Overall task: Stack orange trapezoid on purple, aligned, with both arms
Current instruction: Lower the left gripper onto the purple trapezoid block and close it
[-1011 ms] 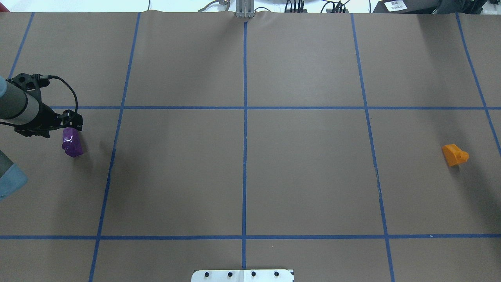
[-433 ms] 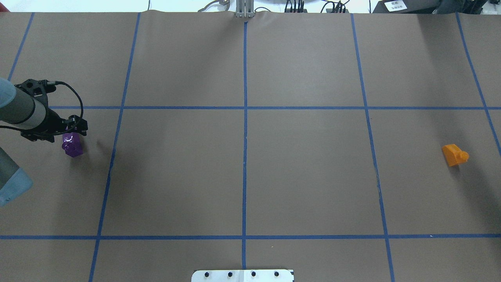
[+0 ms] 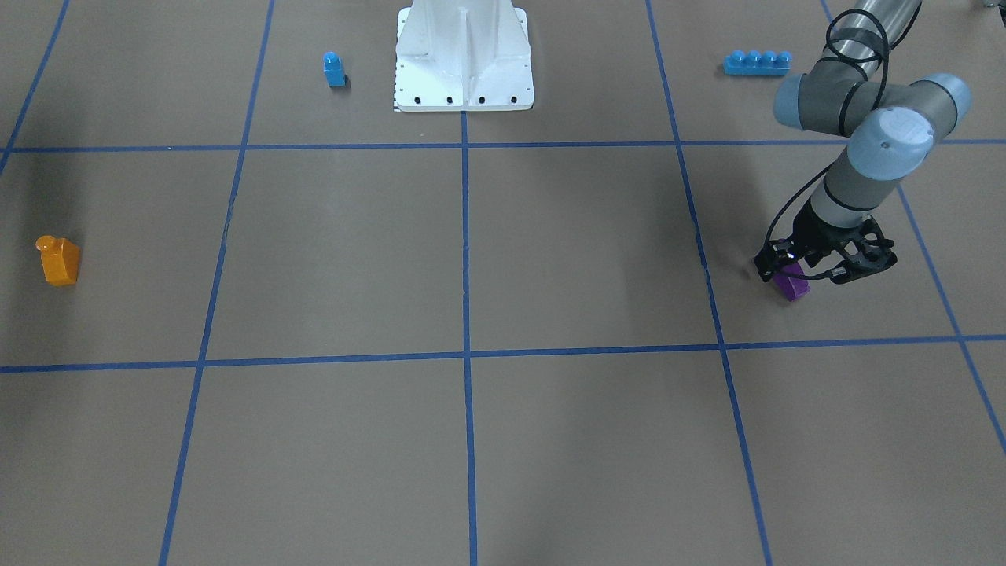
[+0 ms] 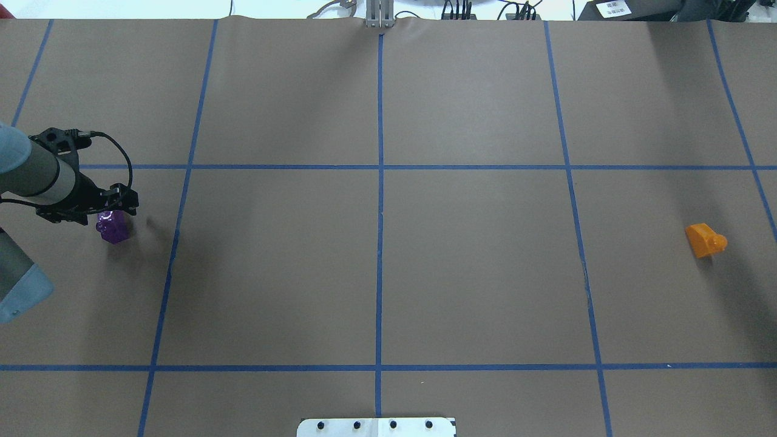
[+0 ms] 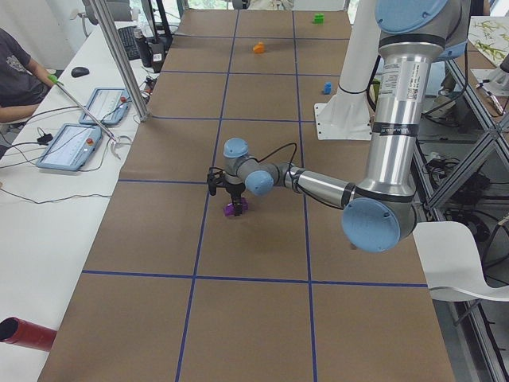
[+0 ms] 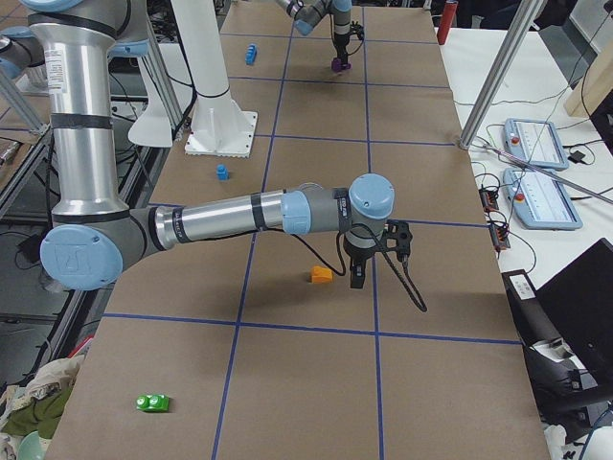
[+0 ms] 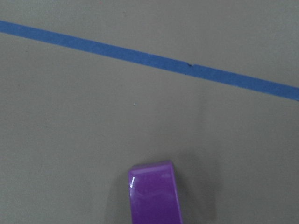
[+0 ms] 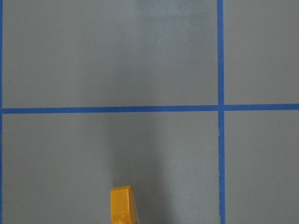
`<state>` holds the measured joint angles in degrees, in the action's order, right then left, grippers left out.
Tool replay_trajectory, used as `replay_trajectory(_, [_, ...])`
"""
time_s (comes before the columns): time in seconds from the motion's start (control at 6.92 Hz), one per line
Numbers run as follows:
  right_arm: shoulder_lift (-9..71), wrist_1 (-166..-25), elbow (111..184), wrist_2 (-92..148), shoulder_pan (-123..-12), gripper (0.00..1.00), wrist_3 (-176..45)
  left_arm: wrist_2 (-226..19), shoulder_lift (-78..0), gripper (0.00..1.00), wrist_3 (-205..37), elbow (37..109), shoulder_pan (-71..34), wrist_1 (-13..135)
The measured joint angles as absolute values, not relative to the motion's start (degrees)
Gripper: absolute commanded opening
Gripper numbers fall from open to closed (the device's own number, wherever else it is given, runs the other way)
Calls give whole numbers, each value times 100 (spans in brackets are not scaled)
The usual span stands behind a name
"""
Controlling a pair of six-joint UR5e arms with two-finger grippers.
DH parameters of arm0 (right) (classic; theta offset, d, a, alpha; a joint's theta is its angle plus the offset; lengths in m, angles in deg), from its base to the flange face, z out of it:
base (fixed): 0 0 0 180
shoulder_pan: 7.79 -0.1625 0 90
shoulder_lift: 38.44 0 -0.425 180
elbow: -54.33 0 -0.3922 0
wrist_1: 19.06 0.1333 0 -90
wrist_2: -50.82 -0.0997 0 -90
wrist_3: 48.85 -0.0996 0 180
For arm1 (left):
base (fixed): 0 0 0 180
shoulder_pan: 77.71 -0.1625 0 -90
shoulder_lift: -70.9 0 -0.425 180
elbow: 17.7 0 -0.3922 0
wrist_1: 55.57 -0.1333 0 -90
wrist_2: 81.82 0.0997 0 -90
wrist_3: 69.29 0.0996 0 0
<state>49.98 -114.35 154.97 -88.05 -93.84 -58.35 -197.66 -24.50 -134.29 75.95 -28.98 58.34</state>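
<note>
The purple brick (image 4: 113, 229) lies on the brown table at the far left; it also shows in the front view (image 3: 794, 287) and at the bottom of the left wrist view (image 7: 154, 193). My left gripper (image 4: 119, 203) hangs low over its far end, jaws apparently open, nothing held. The orange trapezoid (image 4: 704, 240) lies on its side at the far right, stud pointing right; it also shows in the front view (image 3: 59, 261) and the right wrist view (image 8: 122, 203). My right gripper (image 6: 359, 273) shows only in the right side view, high above the orange trapezoid (image 6: 321, 275); I cannot tell if it is open.
The white pedestal base (image 3: 464, 55) stands at the robot's side of the table. A small blue one-stud brick (image 3: 334, 69) and a blue four-stud brick (image 3: 756, 62) lie near it. A green brick (image 6: 151, 402) lies off to the right end.
My left gripper has moved right and lower, now covering more of the purple brick's far end. The orange trapezoid has not moved.
</note>
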Motion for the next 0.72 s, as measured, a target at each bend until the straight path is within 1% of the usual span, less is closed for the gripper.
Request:
replay_trajectory(0.14, [4998, -11439, 15497, -8805, -9384, 100, -5834, -19763, -2432, 33, -13425, 7595, -2901, 5833])
replay_trajectory(0.29, [5000, -11441, 15495, -8803, -9384, 100, -5835, -19768, -2425, 4, -13431, 7605, -2905, 5829])
replay_trajectory(0.43, [5001, -11440, 15493, -8801, -9384, 100, -5834, -19787, -2422, 0, -13437, 7655, -2906, 5816])
replay_trajectory(0.72, [5001, -11435, 15495, -8804, -9384, 100, -5834, -19824, -2447, 0, -13400, 8123, -2890, 5416])
